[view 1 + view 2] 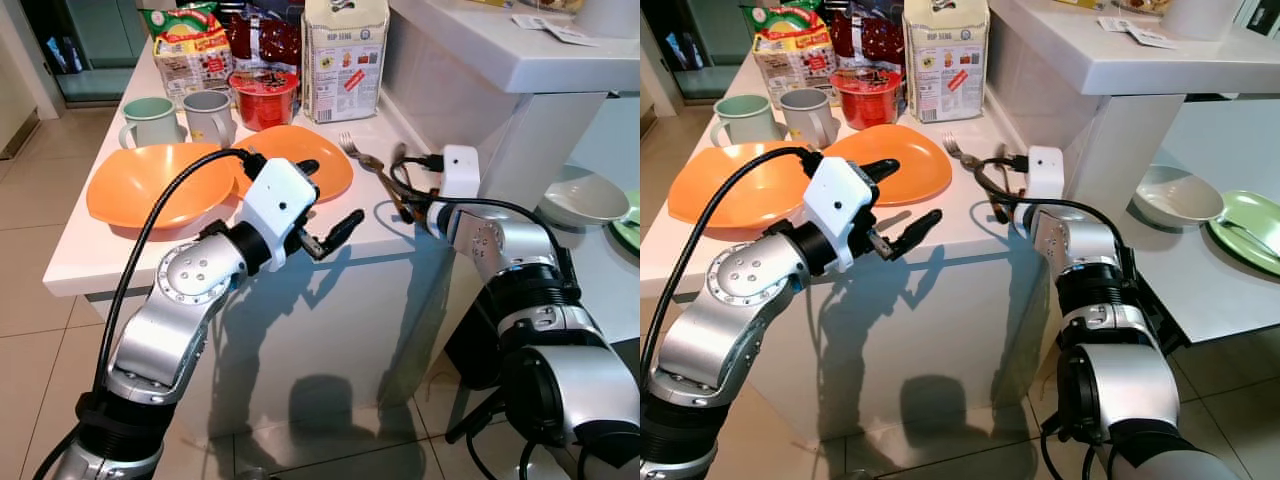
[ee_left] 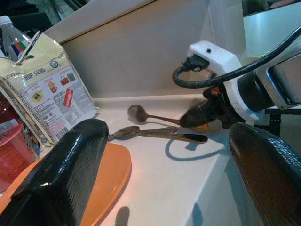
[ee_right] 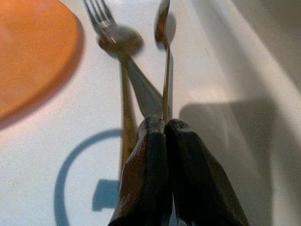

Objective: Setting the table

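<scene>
Bright overhead light, hard shadows on counter front; wrist views soft-focused.

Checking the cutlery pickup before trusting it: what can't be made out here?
- Spoon handle end: right wrist view, hidden between the right gripper fingers.
- Second spoon and fork: overlapping; handles run under those fingers.
- Left gripper: left wrist view, fingers blurred.

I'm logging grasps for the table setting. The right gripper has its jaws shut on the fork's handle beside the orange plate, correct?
Not quite. The right gripper has its jaws shut on the spoon, not the fork, which lies free next to it. The right wrist view shows the spoon's thin handle running into the closed jaws. It is beside the orange plate, as you said.
</scene>
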Controlling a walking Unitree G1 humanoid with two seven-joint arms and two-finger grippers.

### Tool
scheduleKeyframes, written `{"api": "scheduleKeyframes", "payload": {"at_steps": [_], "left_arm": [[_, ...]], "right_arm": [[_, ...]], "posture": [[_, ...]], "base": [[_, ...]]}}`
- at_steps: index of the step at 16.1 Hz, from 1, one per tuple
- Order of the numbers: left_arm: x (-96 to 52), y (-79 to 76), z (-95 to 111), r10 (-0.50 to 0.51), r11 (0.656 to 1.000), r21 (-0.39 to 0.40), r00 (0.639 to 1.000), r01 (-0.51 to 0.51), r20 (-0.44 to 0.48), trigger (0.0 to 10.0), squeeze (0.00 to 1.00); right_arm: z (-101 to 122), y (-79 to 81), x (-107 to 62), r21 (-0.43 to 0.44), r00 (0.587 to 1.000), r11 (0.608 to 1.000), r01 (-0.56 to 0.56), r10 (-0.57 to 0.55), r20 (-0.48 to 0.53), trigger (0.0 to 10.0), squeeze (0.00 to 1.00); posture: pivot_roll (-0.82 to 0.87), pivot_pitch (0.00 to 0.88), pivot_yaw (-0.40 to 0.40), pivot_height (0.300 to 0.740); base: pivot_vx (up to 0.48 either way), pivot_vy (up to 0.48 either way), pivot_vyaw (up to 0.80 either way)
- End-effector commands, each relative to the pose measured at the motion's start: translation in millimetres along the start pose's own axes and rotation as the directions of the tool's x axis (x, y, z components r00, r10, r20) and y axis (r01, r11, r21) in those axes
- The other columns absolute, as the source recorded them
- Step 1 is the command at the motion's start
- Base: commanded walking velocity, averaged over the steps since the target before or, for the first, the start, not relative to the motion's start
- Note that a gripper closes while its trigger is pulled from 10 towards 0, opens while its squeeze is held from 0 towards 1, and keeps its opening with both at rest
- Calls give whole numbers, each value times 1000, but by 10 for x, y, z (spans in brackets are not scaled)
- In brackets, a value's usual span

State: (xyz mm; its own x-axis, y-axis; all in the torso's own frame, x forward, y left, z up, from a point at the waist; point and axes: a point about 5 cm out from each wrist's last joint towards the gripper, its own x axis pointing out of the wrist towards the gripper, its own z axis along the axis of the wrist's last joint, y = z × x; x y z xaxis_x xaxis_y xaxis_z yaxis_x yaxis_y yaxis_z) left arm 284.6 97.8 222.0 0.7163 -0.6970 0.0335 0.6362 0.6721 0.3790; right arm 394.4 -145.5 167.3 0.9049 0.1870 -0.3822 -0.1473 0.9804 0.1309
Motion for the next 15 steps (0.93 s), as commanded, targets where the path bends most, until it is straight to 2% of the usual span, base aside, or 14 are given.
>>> {"api": "scheduleKeyframes", "payload": {"at_steps": [1, 3, 6, 9, 15], "left_arm": [[13, 60, 28, 25, 1000, 11, 1000, -25, 6, 10000, 0], [18, 87, 37, 50, 999, 15, 999, -50, 10, 10000, 0], [16, 155, 39, 102, 995, 20, 995, -103, 12, 10000, 0], [20, 237, 43, 173, 985, 17, 985, -173, 20, 10000, 0], [29, 202, 14, 183, 983, 6, 983, -184, 19, 10000, 0]], "right_arm": [[124, 54, -24, -61, 997, 998, -24, 29, 71, 0, 0], [193, 117, -41, -132, 991, 990, -39, 56, 123, 0, 0], [306, 152, -88, -178, 974, 984, -20, 59, 216, 0, 0], [294, 140, -131, -185, 968, 983, 14, 34, 251, 0, 0], [184, 39, -133, -169, 967, 982, 87, -42, 250, 0, 0]], "posture": [[46, 0, -27, 740], [46, 0, -27, 740], [46, 0, -18, 740], [50, 0, -11, 740], [45, 0, -10, 740]], "base": [[0, 0, 0], [0, 0, 0], [0, 0, 0], [0, 0, 0], [0, 0, 0]]}}
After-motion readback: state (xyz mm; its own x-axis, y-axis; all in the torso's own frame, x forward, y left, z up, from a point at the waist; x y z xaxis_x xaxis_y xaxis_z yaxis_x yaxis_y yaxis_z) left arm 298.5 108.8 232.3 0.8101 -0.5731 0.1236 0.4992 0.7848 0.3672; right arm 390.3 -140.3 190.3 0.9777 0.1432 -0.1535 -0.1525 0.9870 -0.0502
